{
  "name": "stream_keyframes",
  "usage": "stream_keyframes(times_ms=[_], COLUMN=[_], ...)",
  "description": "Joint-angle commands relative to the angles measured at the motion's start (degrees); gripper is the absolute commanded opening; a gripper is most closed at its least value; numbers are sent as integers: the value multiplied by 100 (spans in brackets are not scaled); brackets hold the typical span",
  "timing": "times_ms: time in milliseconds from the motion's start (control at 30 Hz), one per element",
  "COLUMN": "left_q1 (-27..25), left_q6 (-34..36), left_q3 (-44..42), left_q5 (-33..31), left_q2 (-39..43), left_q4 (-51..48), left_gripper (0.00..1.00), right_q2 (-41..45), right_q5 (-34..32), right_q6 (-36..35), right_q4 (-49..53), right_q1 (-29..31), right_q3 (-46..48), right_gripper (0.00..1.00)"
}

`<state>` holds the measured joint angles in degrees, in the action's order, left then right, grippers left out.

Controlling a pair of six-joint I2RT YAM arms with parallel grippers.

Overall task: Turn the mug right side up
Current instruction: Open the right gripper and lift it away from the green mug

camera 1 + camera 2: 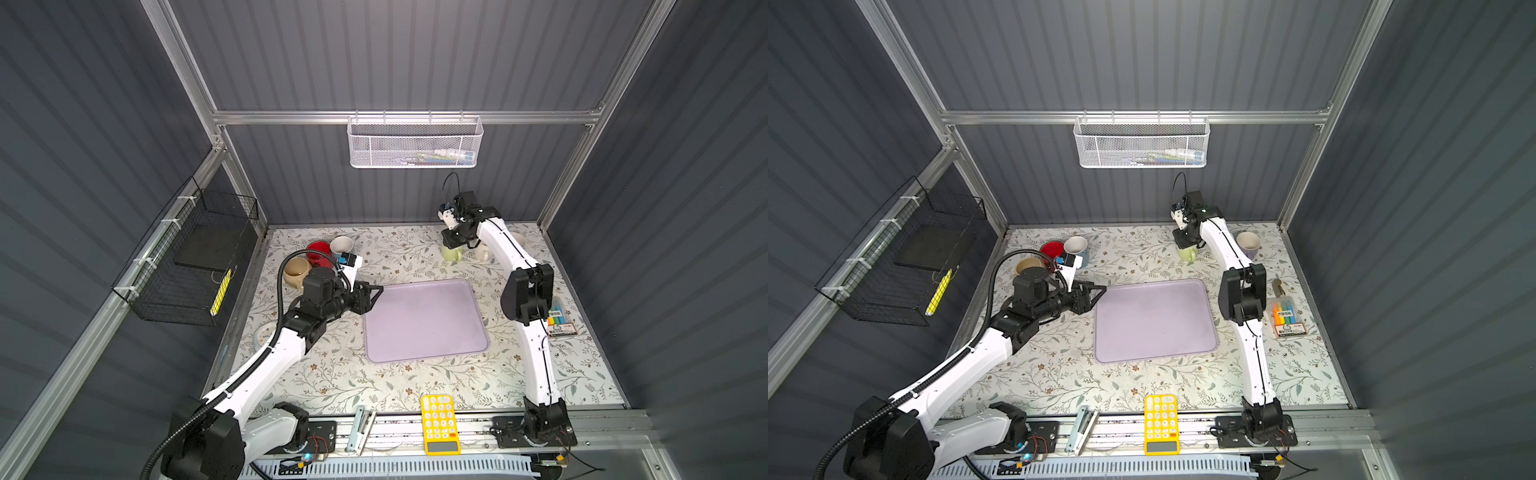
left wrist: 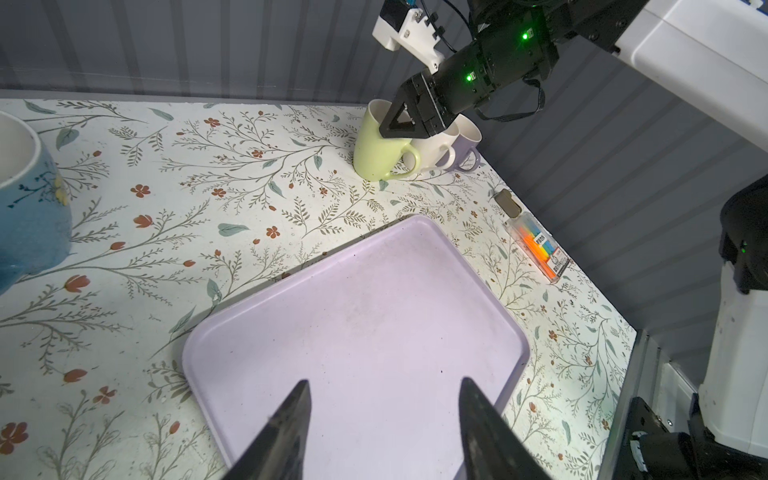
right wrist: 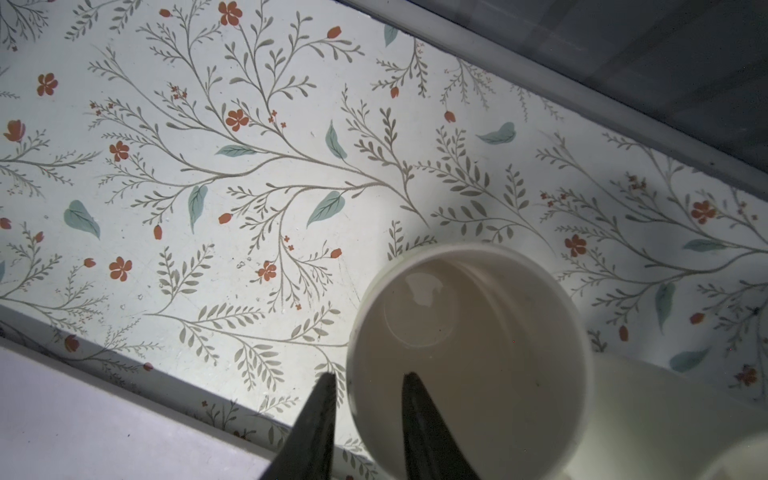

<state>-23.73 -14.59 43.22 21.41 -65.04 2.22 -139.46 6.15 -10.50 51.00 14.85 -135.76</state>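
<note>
Pale green mug (image 2: 374,153) upright, mouth up, white inside, back right of floral tabletop (image 1: 332,374), just beside a white mug (image 2: 432,156). Right gripper (image 3: 368,376) fingers apart, straddling its rim. Left gripper (image 2: 384,384) fingers apart, empty, over lilac tray (image 1: 424,320). Grey ribbed walls (image 1: 395,62).

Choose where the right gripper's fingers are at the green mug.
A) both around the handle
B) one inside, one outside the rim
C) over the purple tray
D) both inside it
B: the right wrist view shows the right gripper with one finger inside the green mug and one outside its rim.
</note>
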Motion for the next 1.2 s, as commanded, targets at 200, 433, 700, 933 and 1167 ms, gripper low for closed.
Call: stream_keyframes(times_ms=[200, 433, 700, 933, 1167], left_q1=[61, 83, 144, 244, 451], left_q6=[114, 208, 290, 360, 417], left_q3=[-81, -34, -37, -137, -311], left_q5=[-208, -501, -765, -1290, -1916], left_q2=[262, 426, 517, 584, 632], left_q4=[-187, -314, -299, -155, 44], left_gripper=[61, 63, 67, 72, 89], right_q2=[623, 1366, 2554, 3938, 5167], right_q5=[105, 16, -126, -235, -429], right_q6=[83, 3, -6, 225, 520], right_q4=[-153, -733, -1392, -2122, -2730], right_q1=[21, -9, -48, -209, -418], right_q3=[112, 1036, 2454, 3963, 5335], right_gripper=[34, 38, 45, 58, 99])
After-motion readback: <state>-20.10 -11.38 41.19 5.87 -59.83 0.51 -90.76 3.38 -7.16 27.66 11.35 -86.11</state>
